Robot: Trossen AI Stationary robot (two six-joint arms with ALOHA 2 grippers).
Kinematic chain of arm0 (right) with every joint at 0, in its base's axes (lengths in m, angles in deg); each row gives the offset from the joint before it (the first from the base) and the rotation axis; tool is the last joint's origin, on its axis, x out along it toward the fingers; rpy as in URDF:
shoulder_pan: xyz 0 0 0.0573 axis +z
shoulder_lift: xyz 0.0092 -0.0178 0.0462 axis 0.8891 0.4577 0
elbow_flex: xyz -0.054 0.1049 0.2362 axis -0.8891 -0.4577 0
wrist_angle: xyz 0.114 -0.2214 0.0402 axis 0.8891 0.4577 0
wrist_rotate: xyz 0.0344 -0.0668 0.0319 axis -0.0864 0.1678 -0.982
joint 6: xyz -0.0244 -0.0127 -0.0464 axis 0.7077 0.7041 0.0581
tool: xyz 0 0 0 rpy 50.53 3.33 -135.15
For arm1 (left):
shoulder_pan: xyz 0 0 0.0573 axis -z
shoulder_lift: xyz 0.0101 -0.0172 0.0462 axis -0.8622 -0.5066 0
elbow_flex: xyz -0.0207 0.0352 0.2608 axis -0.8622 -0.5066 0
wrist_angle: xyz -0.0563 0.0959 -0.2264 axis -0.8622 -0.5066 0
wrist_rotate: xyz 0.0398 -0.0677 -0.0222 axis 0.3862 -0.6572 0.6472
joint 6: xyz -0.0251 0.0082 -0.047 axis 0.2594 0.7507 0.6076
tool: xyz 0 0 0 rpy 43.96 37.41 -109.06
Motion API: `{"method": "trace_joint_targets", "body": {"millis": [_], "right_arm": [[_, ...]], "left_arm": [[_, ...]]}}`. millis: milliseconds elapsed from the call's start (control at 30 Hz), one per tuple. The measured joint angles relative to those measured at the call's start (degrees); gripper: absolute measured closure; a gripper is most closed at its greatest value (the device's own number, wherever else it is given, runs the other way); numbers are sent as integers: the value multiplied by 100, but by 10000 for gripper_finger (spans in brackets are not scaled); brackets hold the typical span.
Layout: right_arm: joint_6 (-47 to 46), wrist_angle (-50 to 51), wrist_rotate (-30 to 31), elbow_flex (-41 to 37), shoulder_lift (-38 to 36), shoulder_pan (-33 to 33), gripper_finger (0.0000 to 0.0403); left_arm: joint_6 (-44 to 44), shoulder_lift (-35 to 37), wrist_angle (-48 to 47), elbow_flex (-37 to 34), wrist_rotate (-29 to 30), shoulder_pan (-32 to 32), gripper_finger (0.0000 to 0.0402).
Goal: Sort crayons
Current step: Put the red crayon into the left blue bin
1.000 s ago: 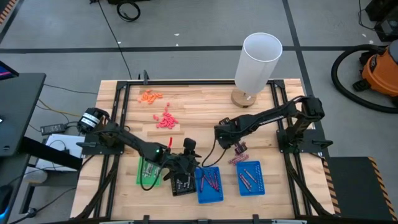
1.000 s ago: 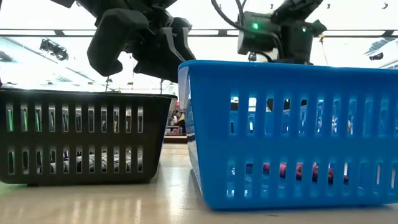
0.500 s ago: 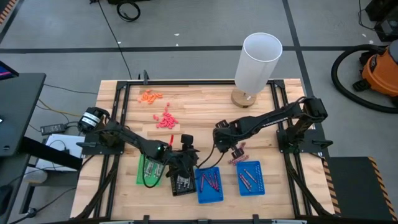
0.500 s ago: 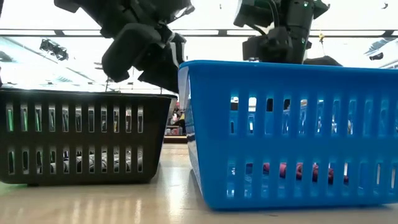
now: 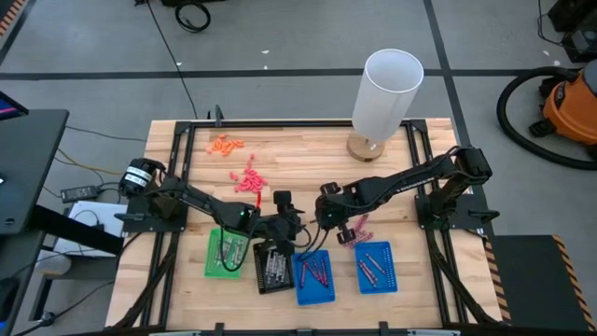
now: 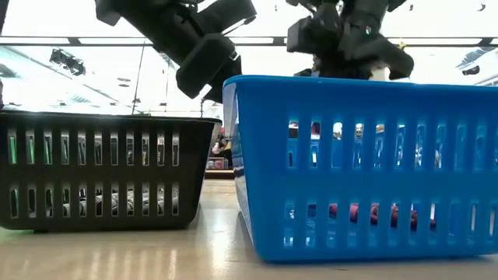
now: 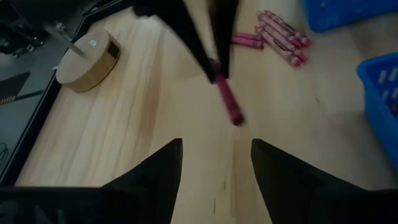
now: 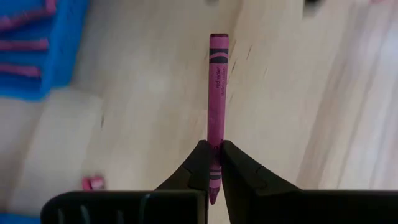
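The right gripper [image 8: 214, 163] is pinched tight on a magenta crayon [image 8: 217, 99], which sticks straight out from between its fingers above the bare wooden table [image 5: 298, 154] — over the middle, just beyond the blue trays. The left gripper [image 7: 216, 163] hangs close by with its fingers spread wide and nothing between them, over the bare table just beyond the black tray [image 5: 271, 269], which has grey crayons lying in it. From above, the near blue tray [image 5: 313, 276] holds several magenta crayons, the second blue tray [image 5: 376, 267] a few more, and a green tray [image 5: 223, 254] sits beside the black one. Loose magenta crayons [image 7: 283, 38] lie on the table near the right arm.
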Motion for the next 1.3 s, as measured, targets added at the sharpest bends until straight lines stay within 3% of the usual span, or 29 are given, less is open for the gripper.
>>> {"method": "trace_joint_targets", "body": {"millis": [400, 933, 1067, 1300], "right_arm": [[-246, -439, 727, 214, -9, 184, 371], [-688, -624, 732, 214, -9, 189, 370], [-744, -624, 732, 214, -9, 200, 357], [-798, -571, 474, 214, -97, 237, 300]], "left_arm": [[169, 0, 266, 0, -26, 10, 213], [116, 0, 408, 0, 368, 3, 338], [160, 1, 401, 0, 369, 7, 377], [118, 2, 268, 0, 377, -5, 379]]}}
